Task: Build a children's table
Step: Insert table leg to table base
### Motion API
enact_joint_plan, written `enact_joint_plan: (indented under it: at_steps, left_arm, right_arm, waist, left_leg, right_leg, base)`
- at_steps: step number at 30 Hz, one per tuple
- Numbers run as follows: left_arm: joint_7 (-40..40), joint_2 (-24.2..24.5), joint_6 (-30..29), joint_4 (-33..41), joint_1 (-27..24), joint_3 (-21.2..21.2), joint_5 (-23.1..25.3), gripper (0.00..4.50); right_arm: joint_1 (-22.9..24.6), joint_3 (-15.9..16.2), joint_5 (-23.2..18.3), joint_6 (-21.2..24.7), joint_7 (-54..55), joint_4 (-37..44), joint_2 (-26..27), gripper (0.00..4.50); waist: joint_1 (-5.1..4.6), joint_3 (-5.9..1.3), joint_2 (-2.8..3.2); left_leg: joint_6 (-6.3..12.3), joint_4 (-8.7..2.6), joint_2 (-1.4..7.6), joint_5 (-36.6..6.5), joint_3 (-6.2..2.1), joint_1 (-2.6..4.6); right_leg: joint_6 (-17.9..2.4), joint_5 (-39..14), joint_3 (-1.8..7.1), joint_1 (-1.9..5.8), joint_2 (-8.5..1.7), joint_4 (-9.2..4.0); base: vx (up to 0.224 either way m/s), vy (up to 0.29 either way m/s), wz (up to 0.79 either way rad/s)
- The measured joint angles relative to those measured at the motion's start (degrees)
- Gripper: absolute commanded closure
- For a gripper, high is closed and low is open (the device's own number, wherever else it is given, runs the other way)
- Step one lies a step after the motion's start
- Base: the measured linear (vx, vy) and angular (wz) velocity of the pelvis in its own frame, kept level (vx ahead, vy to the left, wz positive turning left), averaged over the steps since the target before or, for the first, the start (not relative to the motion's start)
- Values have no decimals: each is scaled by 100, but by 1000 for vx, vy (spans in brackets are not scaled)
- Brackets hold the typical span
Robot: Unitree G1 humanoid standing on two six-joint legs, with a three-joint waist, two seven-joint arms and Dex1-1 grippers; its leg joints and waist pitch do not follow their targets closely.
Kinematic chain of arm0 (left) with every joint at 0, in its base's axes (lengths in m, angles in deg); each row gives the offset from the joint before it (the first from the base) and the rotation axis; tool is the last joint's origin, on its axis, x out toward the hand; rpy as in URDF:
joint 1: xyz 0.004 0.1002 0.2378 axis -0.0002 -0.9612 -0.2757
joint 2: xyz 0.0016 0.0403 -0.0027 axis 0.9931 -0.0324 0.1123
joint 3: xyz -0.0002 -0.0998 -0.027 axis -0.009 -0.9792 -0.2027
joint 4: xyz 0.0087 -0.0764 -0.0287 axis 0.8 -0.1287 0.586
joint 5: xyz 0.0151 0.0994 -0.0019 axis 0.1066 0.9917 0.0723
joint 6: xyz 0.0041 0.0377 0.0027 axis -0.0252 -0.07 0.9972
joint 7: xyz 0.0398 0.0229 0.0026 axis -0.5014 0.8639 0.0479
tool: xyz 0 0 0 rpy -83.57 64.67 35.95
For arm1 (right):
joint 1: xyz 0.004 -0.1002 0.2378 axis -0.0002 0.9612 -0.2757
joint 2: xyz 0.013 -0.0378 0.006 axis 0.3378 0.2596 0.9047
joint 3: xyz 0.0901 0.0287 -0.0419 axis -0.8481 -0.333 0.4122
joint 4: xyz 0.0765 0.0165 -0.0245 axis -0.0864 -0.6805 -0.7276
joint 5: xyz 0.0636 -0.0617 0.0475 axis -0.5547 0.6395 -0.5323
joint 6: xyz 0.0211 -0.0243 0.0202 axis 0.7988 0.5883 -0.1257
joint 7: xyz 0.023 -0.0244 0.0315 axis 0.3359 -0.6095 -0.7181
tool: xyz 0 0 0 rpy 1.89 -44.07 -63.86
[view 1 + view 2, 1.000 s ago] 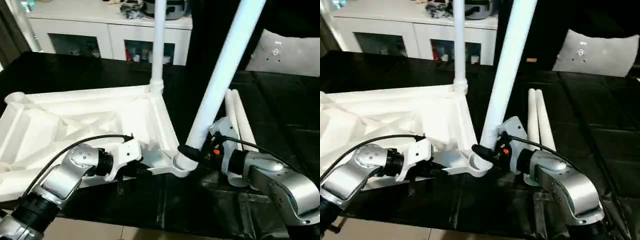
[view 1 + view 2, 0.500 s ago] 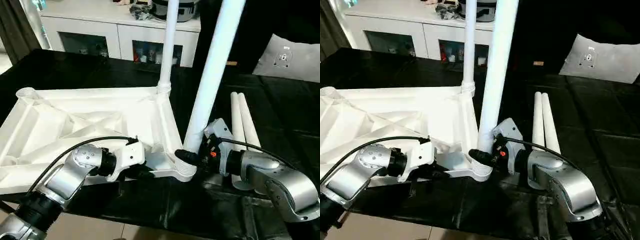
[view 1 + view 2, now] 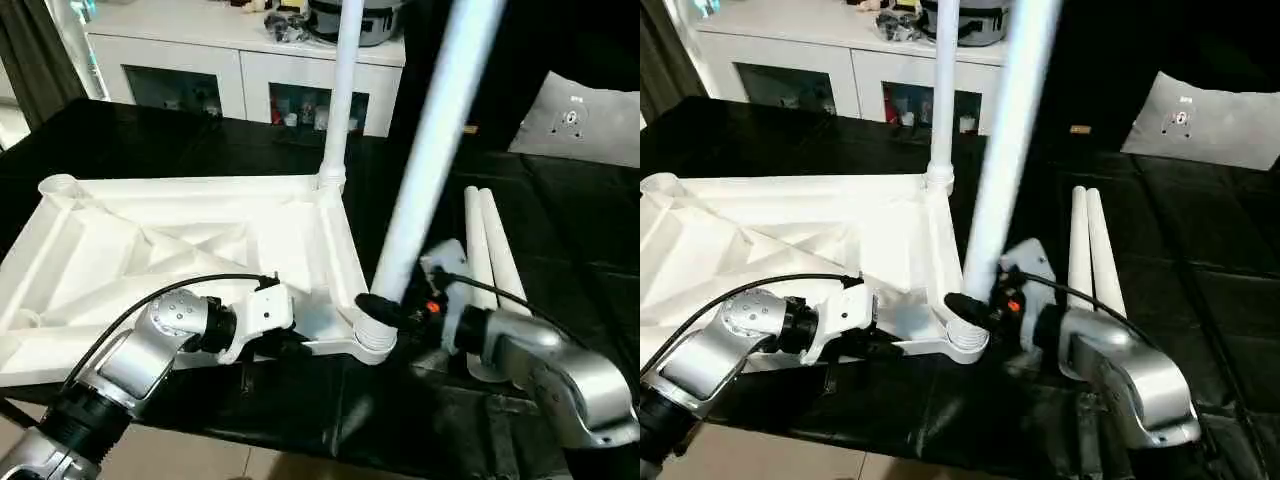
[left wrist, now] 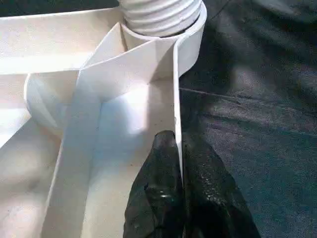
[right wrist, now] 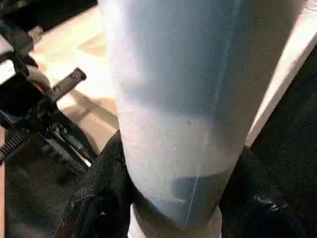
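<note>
Two spare legs [image 3: 485, 245] beside the right forearm [image 3: 545, 365]

No legible text, label, brand, number or sign anywhere.

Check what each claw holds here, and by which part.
Left claw pinches the thin rim wall of the white plastic ribbed tabletop near its corner socket. Right claw grips the leaning white tapered tube leg at its base.

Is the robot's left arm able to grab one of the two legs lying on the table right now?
Probably not. The left gripper is shut on the tabletop's rim, and the two loose legs lie on the far side, beyond the leaning leg that the right gripper holds in the corner socket.
</note>
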Motion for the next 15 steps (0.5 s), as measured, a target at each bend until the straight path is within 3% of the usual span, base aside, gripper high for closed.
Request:
enact_joint_plan:
  at_steps: [4, 15]
  left_arm:
    - [-19, -24, -25, 0, -34, -18, -15, 450]
    - [-51, -60, -12, -87, -18, -18, -19, 450]
  right_arm:
    - [225, -5, 32, -182, 16, 130, 36, 261]
    - [220, 803, 879, -880, -144, 401, -554, 261]
  waist:
    - [1, -17, 28]
    - [-5, -35, 47]
  left_leg:
    - [4, -1, 0, -2, 4, 1]
    - [4, -1, 0, -2, 4, 8]
  right_leg:
    - [1, -1, 0, 2, -3, -1]
    - [21, -12, -1, 12, -5, -2]
  base:
    - [0, 0, 0]
    - [0, 0, 0]
